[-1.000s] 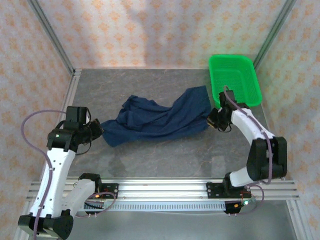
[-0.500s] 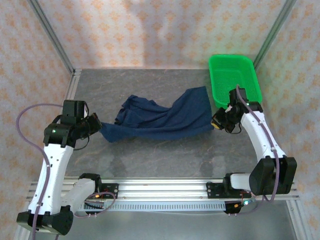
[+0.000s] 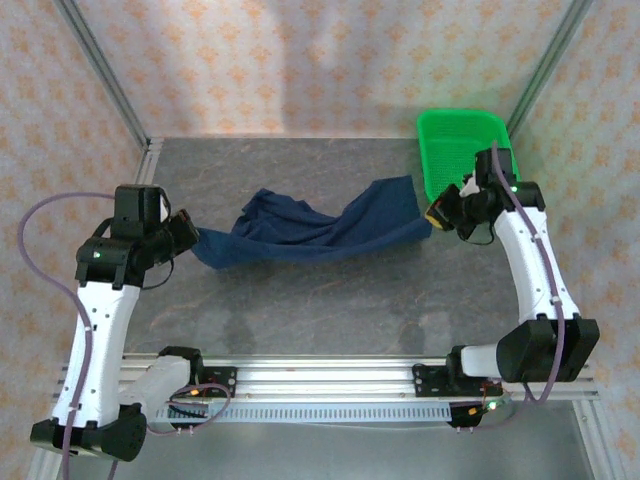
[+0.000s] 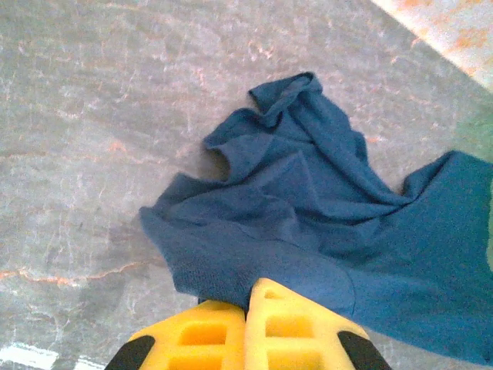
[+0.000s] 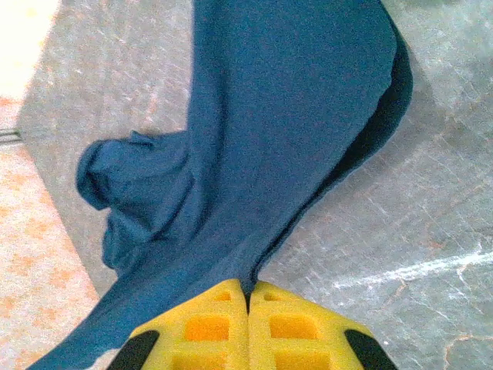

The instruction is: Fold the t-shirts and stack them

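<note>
Spread wider, left claw (image 3: 192,238) and right claw (image 3: 434,216) pinch one t-shirt (image 3: 320,235); one basket (image 3: 428,160).

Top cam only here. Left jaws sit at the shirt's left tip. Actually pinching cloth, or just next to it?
Observer: Pinching. In the left wrist view the left jaws are shut, their yellow pads are pressed together, and the t-shirt edge is caught between the tips.
Operator: Right side the same?
Observer: Yes. In the right wrist view the right jaws are shut too, pads together, with a fold of cloth running into the seam between them.
Operator: Cloth off the table there?
Observer: It looks lifted near the right jaws. A dark band sits under its right edge, above the grey table.
</note>
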Available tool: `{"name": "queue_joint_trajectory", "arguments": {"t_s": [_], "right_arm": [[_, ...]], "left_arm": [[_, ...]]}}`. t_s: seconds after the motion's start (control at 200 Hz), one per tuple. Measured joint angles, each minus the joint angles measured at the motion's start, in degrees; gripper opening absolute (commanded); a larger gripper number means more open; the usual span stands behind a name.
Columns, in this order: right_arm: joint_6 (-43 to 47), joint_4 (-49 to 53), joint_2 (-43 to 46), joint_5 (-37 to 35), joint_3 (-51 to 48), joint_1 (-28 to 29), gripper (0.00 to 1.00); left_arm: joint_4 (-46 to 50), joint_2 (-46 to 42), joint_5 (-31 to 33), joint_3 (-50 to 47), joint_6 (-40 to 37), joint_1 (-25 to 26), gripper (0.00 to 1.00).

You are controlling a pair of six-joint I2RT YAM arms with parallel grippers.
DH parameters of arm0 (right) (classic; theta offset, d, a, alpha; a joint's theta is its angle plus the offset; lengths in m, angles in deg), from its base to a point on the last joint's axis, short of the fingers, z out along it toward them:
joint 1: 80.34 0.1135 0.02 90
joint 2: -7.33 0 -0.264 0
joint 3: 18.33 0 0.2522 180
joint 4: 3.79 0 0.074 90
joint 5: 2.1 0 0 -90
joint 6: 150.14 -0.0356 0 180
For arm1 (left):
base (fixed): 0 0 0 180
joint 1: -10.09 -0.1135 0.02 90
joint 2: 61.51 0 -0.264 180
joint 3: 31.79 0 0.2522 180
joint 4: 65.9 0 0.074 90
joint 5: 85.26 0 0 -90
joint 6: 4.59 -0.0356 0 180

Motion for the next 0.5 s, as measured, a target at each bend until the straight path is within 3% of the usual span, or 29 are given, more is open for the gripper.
{"name": "queue_joint_trajectory", "arguments": {"t_s": [0.5], "right_arm": [[2.3, 4.2, -1.4, 1.2, 14.7, -4.9, 0.0]], "left_arm": [[3.6, 4.9, 2.6, 12.5, 0.0, -3.6, 0.0]]}}
